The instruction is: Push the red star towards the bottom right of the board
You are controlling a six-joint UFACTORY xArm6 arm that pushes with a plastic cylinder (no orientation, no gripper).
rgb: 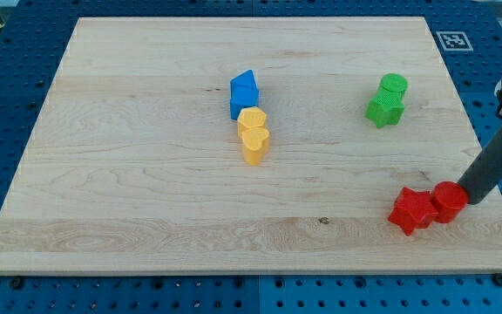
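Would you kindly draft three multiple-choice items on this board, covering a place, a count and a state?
1. Where is the red star?
A. the view's top left
B. the board's centre
C. the view's bottom right

2. How many green blocks are there?
A. two
B. one
C. four

3. What does my tip stand next to?
A. the blue block
B. the red cylinder
C. a yellow block

Answers: 1 C, it lies near the board's lower right corner. 2 A, a green cylinder and a green star sit together. 3 B, the tip is right beside its right side.
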